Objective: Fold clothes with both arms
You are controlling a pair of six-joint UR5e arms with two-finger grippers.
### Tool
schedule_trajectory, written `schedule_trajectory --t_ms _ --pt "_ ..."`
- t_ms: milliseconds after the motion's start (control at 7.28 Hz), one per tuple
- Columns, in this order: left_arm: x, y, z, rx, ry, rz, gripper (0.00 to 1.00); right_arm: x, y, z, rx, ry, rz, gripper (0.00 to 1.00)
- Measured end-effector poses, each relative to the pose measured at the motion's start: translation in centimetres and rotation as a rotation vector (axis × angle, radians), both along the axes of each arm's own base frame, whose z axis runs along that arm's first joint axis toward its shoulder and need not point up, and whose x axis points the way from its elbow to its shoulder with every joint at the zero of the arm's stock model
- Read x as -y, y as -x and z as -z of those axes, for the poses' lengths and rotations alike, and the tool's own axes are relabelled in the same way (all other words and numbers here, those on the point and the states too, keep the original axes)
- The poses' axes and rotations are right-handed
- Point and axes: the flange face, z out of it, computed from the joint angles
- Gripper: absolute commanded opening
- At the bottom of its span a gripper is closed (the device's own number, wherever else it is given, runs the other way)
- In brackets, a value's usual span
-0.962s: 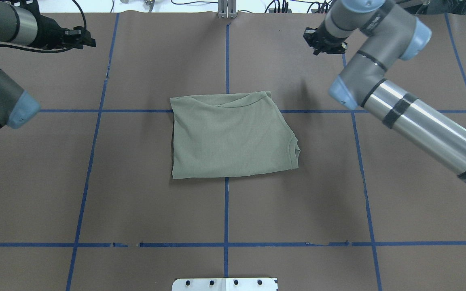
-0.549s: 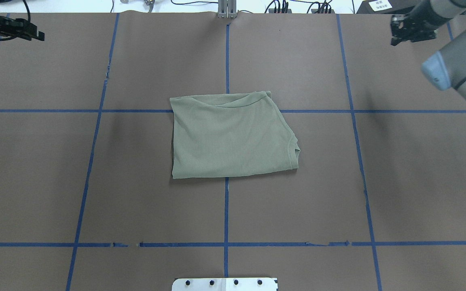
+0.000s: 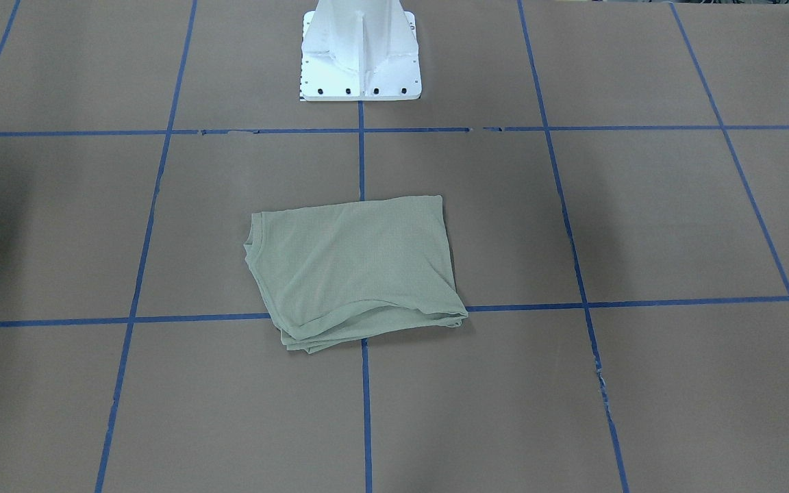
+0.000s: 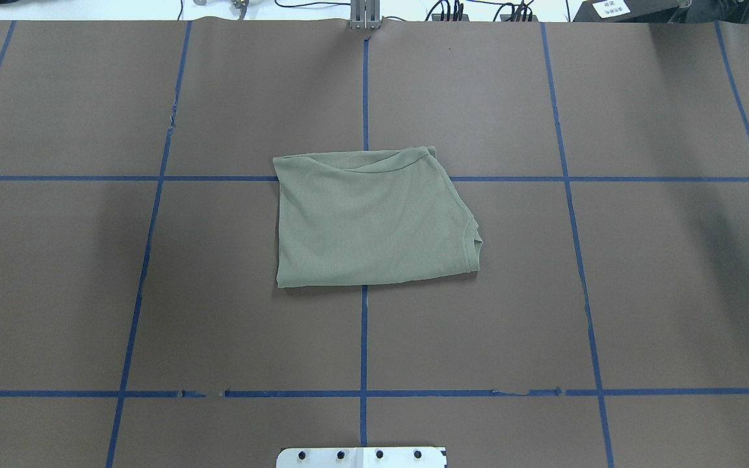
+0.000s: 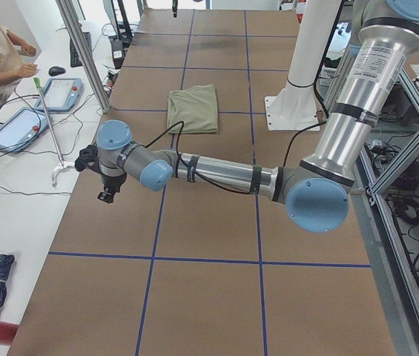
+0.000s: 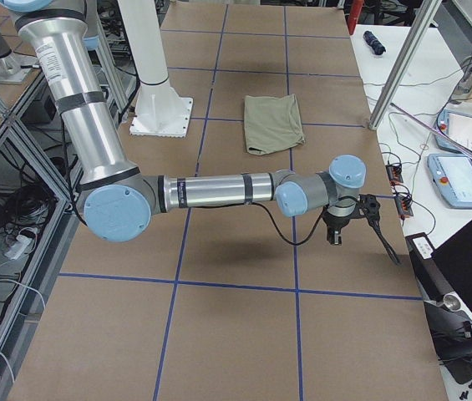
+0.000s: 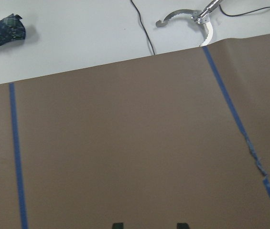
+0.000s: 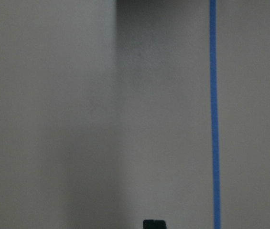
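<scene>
Table (image 4: 88, 292) brown, blue tape grid (image 4: 363, 338), white bench (image 5: 16, 170) alongside | you find shirt (image 4: 368, 221) folded at table centre, well apart from both claws | left claw (image 7: 150, 225) spread, at operators' edge | right claw (image 6: 334, 236) same edge, shut

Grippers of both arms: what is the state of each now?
Left black two-finger gripper: open, holding nothing.
Right black two-finger gripper: closed, holding nothing.

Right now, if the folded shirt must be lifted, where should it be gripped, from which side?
Probably the shirt by its smooth folded edge nearest the robot, near both corners, from the robot's side: a fold keeps the layers together. The far edge shows loose layers.
</scene>
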Motion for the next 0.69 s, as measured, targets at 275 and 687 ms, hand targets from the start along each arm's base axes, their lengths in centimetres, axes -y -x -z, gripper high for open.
schedule_trajectory --t_ms 275,687 --pt "-2.0 4.1 -2.7 -0.048 0.086 -0.041 1.00 -1.2 -2.3 2.3 -0.062 0.039 0.054 1.00" --pt "-7.2 6.4 -3.6 -0.119 0.228 0.010 1.00 -1.7 -1.9 3.7 -0.085 0.095 0.068 1.00"
